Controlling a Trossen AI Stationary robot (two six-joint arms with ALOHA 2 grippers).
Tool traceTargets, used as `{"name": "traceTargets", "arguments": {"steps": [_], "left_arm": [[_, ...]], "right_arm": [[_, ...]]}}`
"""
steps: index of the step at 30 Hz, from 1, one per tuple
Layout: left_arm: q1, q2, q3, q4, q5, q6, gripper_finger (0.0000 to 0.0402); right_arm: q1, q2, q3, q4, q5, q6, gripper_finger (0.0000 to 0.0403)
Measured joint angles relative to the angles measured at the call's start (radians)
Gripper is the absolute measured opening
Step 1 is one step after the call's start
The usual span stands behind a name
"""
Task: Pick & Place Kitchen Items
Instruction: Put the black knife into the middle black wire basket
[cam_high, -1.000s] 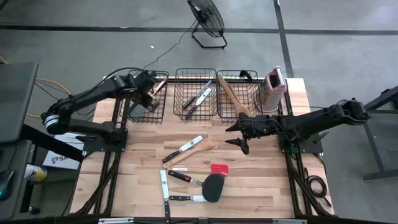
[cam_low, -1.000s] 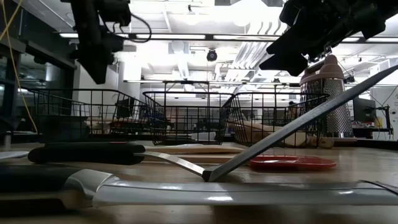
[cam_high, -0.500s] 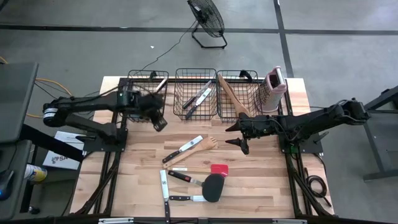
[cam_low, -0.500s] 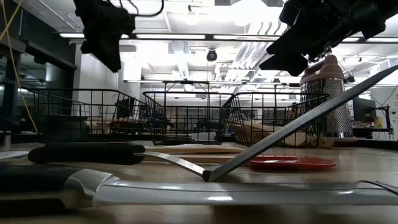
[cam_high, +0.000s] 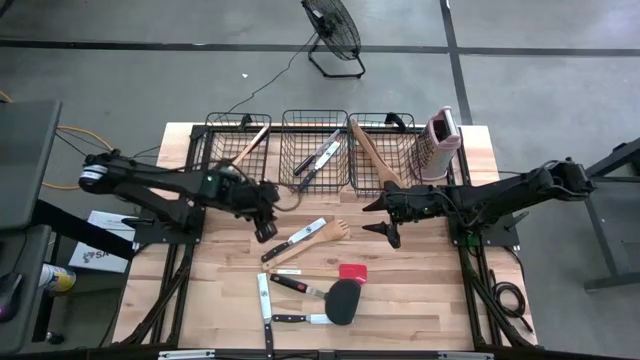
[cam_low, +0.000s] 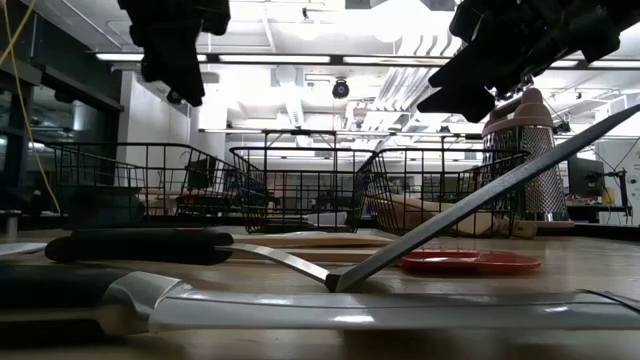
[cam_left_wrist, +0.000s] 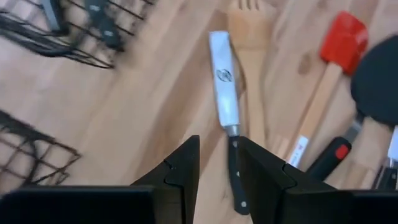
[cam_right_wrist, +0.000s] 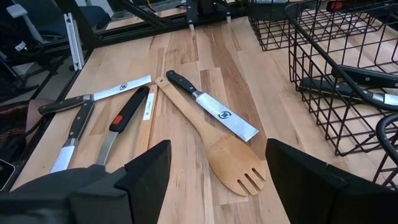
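Left gripper hovered above the table just in front of the baskets, near the handle end of a steel knife; its fingers stood slightly apart with nothing between them. Right gripper hung mid-table, jaws wide and empty. The knife lay beside a forked wooden spoon, touching it. A red spatula, a black spatula and more knives lay near the front edge, partly overlapping. Items inside the baskets were hard to make out through the wire. In the low view, the foreground blade was cut off at both sides.
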Motion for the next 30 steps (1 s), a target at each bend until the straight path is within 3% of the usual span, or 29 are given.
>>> {"name": "traceTargets", "arguments": {"steps": [16,26,30], "left_arm": [[-0.070,0.279,0.000,0.049,0.046,-0.030,0.0106],[-0.068,0.374,0.000,0.099,0.108,-0.045,0.0221],[-0.068,0.398,0.000,0.115,0.103,-0.073,0.0237]], "right_arm": [[0.000,0.000,0.000,-0.026,0.000,-0.002,0.0254],[0.000,0.000,0.000,-0.034,0.000,-0.001,0.0254],[0.000,0.001,0.000,-0.037,0.000,-0.001,0.0254]]}}
